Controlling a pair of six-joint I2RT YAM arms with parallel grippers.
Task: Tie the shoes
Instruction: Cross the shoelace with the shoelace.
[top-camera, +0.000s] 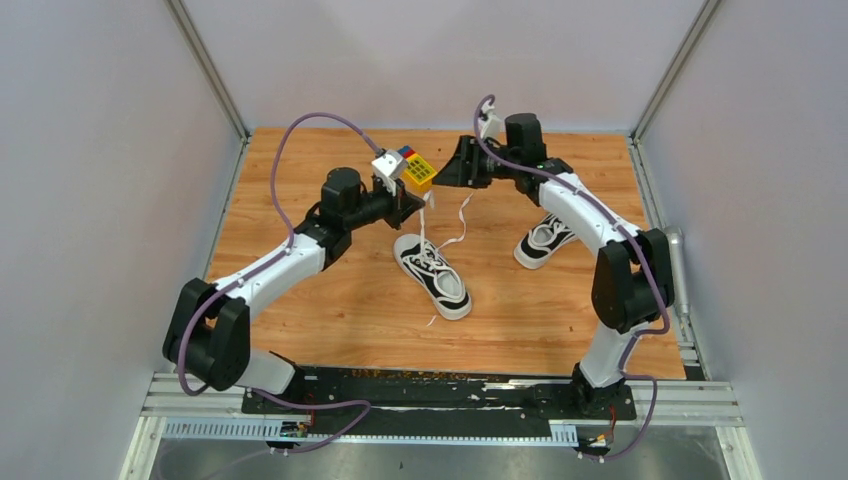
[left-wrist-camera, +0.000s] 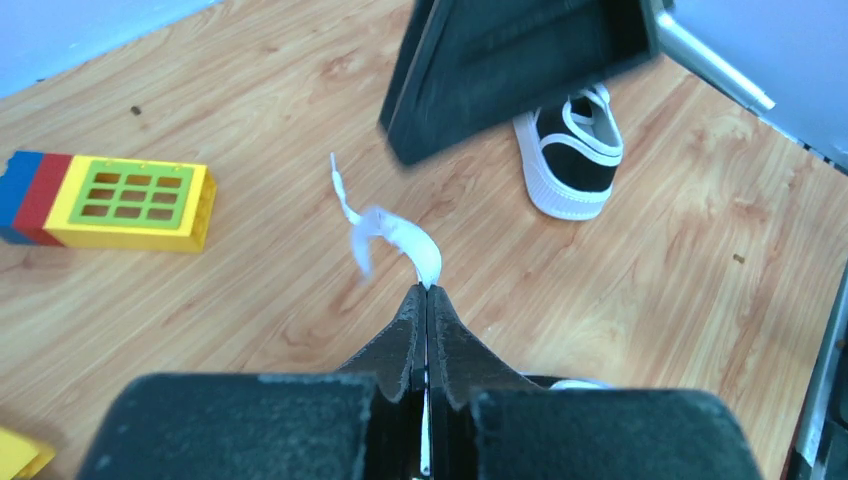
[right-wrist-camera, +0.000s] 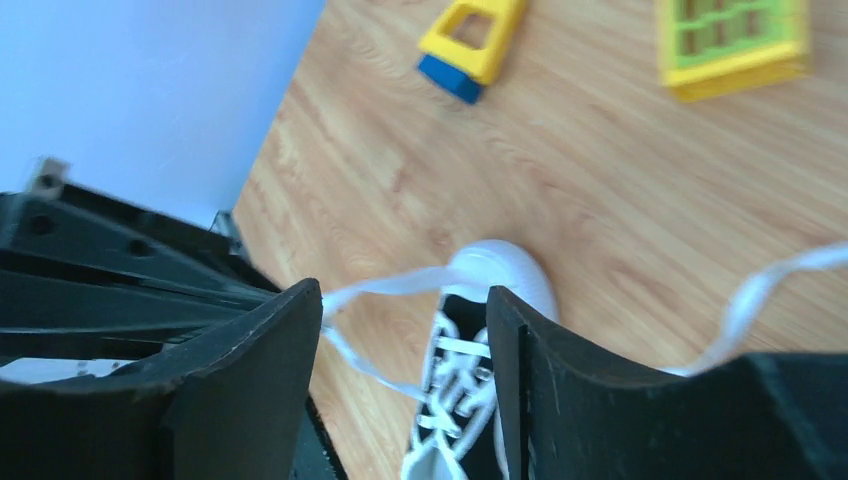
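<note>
- The left gripper (left-wrist-camera: 427, 293) is pinched tight on a white lace (left-wrist-camera: 392, 232), holding it up.
- The right gripper (right-wrist-camera: 400, 300), at its 2 o'clock in the top view, has its jaws apart and clamps nothing.
- That lace's shoe (top-camera: 433, 273) lies at the left gripper's 5 o'clock. The second shoe (top-camera: 545, 240) lies at 2 o'clock from the first.
- Neither shoe shows a knot or bow, so I judge the tying barely begun.
- No brand or writing is readable.

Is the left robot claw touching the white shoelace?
Touching. The left wrist view shows the left gripper with its jaws shut on the lace, which pokes out from between the tips.
</note>
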